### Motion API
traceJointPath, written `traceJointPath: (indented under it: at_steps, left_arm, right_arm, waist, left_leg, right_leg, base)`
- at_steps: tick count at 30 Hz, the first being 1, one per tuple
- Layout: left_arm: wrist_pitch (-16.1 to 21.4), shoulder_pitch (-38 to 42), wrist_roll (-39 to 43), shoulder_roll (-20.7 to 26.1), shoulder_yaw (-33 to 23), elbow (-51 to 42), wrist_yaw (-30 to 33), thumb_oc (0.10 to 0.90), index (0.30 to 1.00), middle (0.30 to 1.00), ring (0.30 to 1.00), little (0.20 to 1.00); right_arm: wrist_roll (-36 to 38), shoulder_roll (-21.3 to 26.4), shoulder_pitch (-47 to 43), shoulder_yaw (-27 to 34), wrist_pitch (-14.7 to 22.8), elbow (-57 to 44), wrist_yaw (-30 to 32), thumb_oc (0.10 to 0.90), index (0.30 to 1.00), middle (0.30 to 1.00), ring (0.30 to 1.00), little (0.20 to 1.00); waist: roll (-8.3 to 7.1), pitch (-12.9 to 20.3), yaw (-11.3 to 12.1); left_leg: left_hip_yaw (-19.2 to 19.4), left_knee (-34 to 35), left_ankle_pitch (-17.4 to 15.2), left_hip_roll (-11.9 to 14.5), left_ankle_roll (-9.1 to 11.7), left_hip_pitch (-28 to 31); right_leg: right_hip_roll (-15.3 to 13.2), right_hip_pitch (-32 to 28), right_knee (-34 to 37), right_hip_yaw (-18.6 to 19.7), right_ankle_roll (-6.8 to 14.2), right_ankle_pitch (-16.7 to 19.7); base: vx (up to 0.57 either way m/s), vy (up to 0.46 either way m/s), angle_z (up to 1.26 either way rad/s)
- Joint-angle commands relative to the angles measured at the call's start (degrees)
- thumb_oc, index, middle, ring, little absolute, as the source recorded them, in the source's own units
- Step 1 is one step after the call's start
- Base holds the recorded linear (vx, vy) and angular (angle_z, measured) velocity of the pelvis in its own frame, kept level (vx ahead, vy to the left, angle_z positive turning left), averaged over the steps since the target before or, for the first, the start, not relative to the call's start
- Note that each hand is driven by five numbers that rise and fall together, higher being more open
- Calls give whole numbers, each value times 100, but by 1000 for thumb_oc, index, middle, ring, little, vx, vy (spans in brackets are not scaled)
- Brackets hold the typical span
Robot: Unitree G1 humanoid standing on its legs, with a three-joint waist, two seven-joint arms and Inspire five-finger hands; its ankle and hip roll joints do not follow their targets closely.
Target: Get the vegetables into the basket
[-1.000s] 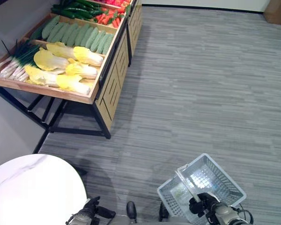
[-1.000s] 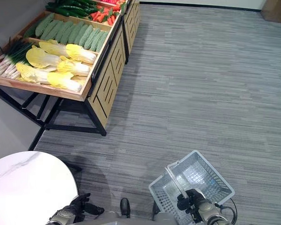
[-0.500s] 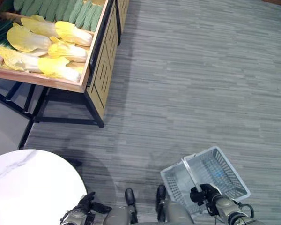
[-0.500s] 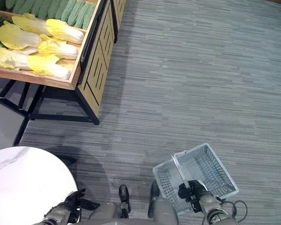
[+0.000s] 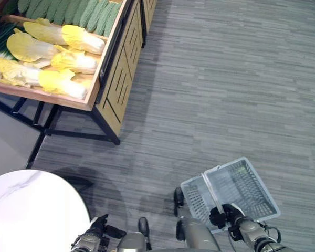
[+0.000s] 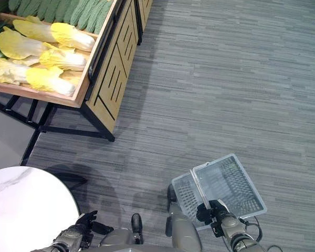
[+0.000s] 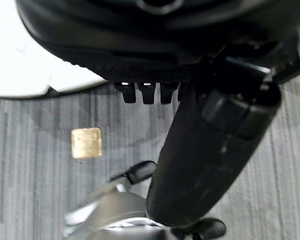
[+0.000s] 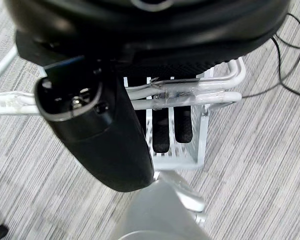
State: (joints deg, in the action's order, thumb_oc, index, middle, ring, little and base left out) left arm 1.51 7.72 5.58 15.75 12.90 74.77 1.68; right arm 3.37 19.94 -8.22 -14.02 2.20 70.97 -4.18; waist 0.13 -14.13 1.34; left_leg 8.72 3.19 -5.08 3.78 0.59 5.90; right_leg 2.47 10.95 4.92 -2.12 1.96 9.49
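One basket (image 5: 236, 186), pale grey plastic and empty, hangs from the right hand (image 5: 224, 214), whose fingers (image 8: 160, 131) are curled round the handle (image 8: 190, 94) with the thumb over it. Carrying it by the handle keeps it upright and leaves the mouth free for loading; it sits just ahead of that hand, low over the grey floor (image 5: 226, 94).

Left hand (image 5: 98, 231) idles well to the side of the right hand, next to the round white bench (image 5: 31, 210). Its wrist view shows fingers (image 7: 145, 92) clear of the thumb, nothing in them, so I read it as open and empty. Likely kept free for picking.

Vegetables are not in the basket yet. They lie on the wooden stand (image 5: 113, 68), far ahead of the left hand: yellow-leaved cabbages (image 5: 68, 58), bumpy green gourds (image 5: 68, 8) behind them, green onions (image 5: 0, 42) at the edge. Judgement: task is at the approach stage, nothing picked.

Versus the earlier frames: the whole picture has shifted, so the camera moved, not the stand. A second ago more of the stand showed, with peppers and cucumbers at the back; now they are out of frame. The basket has swung, mouth turned more to the right, and rides a bit higher in view than half a second ago. Right-hand grip is unchanged. Left hand stays low by the bench.
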Motion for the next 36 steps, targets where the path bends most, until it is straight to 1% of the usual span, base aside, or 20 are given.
traceJointPath:
  at_steps: [1,4,5,6,7,10,11,13,15,16,17,18,20,23,26,30,31,32,33,36]
  left_arm:
    - [-2,-50,-71,31,0,125,-22,900,1000,1000,1000,1000]
    - [-35,-75,-31,-13,-26,172,-14,900,1000,1000,1000,1000]
    - [-62,-28,21,-9,-30,171,-18,900,1000,1000,1000,1000]
    - [-62,-27,21,-9,-31,171,-18,900,1000,1000,1000,1000]
    - [-75,-7,105,-7,-60,152,12,900,1000,1000,1000,1000]
    - [-88,25,151,-17,-84,161,38,900,1000,1000,1000,1000]
    - [-87,14,194,-38,-84,142,41,900,1000,1000,1000,1000]
    - [-85,-5,199,-52,-58,119,45,900,1000,1000,1000,1000]
    - [-67,-21,202,-69,5,100,48,900,1000,1000,1000,1000]
    - [-67,-20,202,-67,3,99,49,900,1000,1000,1000,1000]
    - [-69,-63,192,-76,6,97,82,900,1000,1000,1000,1000]
    - [-70,-66,191,-76,6,96,83,900,1000,1000,1000,1000]
    - [-56,-119,120,-47,-12,117,142,900,1000,1000,1000,1000]
    - [-59,-194,59,-26,-38,123,165,900,1000,1000,1000,1000]
    - [-94,-365,-5,57,-167,231,159,900,1000,1000,1000,1000]
    - [-104,-407,-25,78,-196,245,150,900,1000,1000,1000,1000]
    - [-90,-405,-93,113,-170,211,141,900,1000,1000,1000,1000]
    - [-90,-405,-93,114,-169,210,141,900,1000,1000,1000,1000]
    - [-83,-386,-65,149,-192,159,141,900,1000,1000,1000,1000]
    - [-84,-338,-12,170,-197,117,134,900,1000,1000,1000,1000]
  right_arm:
    - [266,176,299,-143,37,90,-65,400,300,300,300,300]
    - [242,220,392,-160,22,125,-77,400,300,300,300,300]
    - [241,252,392,-199,14,131,-83,400,300,300,300,300]
    - [241,252,391,-199,14,131,-83,400,300,300,300,300]
    - [310,278,395,-184,25,140,-43,400,300,300,300,300]
    - [368,289,378,-168,13,175,-17,400,300,300,300,300]
    - [380,300,392,-162,-9,216,-8,400,300,300,300,300]
    - [361,313,384,-181,-23,223,1,400,300,300,300,300]
    - [304,340,397,-214,-26,268,11,400,300,300,300,300]
    - [303,338,395,-215,-26,268,12,400,300,300,300,300]
    - [253,339,421,-238,-20,272,34,400,300,300,300,300]
    - [253,340,424,-239,-20,272,34,400,300,300,300,300]
    - [176,333,436,-282,22,254,71,400,300,300,300,300]
    - [123,328,428,-305,32,279,69,400,300,300,300,300]
    - [-83,206,342,-511,-19,269,-59,400,300,300,300,300]
    - [-237,147,284,-604,-39,211,-73,400,300,300,300,300]
    - [-234,87,260,-584,-49,136,-85,400,300,300,300,300]
    - [-234,87,260,-582,-50,136,-85,400,300,300,300,300]
    - [-272,65,196,-602,-63,144,-77,400,300,300,300,300]
    - [-289,24,175,-588,-71,140,-96,400,300,300,300,300]
  waist:
    - [101,209,-136]
    - [162,273,-181]
    - [150,216,-189]
    - [156,219,-197]
    - [117,101,-172]
    - [71,14,-129]
    - [2,0,-131]
    - [-41,4,-159]
    - [-187,-28,-237]
    - [-206,-23,-249]
    - [-236,12,-291]
    - [-255,-4,-297]
    - [-150,88,-363]
    - [-132,136,-369]
    - [-215,321,-172]
    - [-283,432,-75]
    - [-320,508,-52]
    - [-322,509,-37]
    - [-329,530,43]
    - [-335,518,105]
  left_leg:
    - [-470,-693,-440,-600,-194,41]
    - [-538,-1500,270,-437,101,-172]
    - [-512,-2407,815,-282,272,-543]
    - [-522,-2438,801,-276,273,-565]
    - [-507,-3453,1099,-142,284,-1121]
    - [-447,-4062,1050,3,166,-1473]
    - [-410,-3922,756,-97,74,-1709]
    - [-484,-3795,573,-240,43,-1943]
    - [-542,-2909,214,-451,6,-2316]
    - [-541,-2862,251,-475,-3,-2306]
    - [-742,-1387,489,-625,37,-2158]
    - [-744,-1238,566,-648,35,-2063]
    - [-1322,181,1098,-708,167,-2031]
    - [-1404,181,1061,-749,230,-2176]
    - [-1522,181,1223,-751,81,-1799]
    - [-1374,132,1057,-884,-139,-1579]
    - [-1130,-57,796,-946,-294,-1519]
    - [-1114,-76,782,-944,-295,-1528]
    - [-948,-84,643,-967,-408,-1410]
    - [-830,-53,490,-1026,-510,-1245]
  right_leg:
    - [127,495,-825,301,382,-623]
    - [213,340,-1042,117,160,-971]
    - [239,106,-1000,49,-31,-1162]
    - [243,111,-1000,39,-32,-1161]
    - [285,-99,-970,-13,-197,-1242]
    - [354,-277,-976,-45,-327,-1375]
    - [299,-396,-968,-55,-326,-1399]
    - [239,-427,-980,-81,-304,-1419]
    - [86,-532,-992,-153,-250,-1435]
    - [63,-523,-993,-160,-248,-1434]
    - [49,-614,-1002,-220,-212,-1451]
    - [28,-647,-989,-221,-208,-1451]
    - [190,-777,-1032,-251,-210,-1527]
    - [257,-969,-950,-155,-185,-1543]
    - [227,-1364,-991,186,-155,-1784]
    - [15,-1425,-1362,316,26,-1781]
    - [-122,-1310,-1737,382,212,-1491]
    - [-122,-1304,-1743,397,213,-1492]
    - [-226,-1080,-2184,396,443,-1120]
    - [-371,-791,-2873,294,616,-735]
  base:
    - [472,-280,49]
    - [463,-297,34]
    - [407,-313,17]
    - [394,-382,35]
    - [164,-192,26]
    - [263,-257,9]
    - [237,-180,-3]
    - [147,-98,1]
    - [151,-97,5]
    - [211,-49,17]
    - [135,-5,22]
    - [208,-2,24]
    - [254,34,17]
    - [341,84,-17]
    - [456,122,-61]
    - [502,219,-34]
    - [306,177,-24]
    - [489,313,-62]
    - [183,138,-50]
    - [330,253,-47]
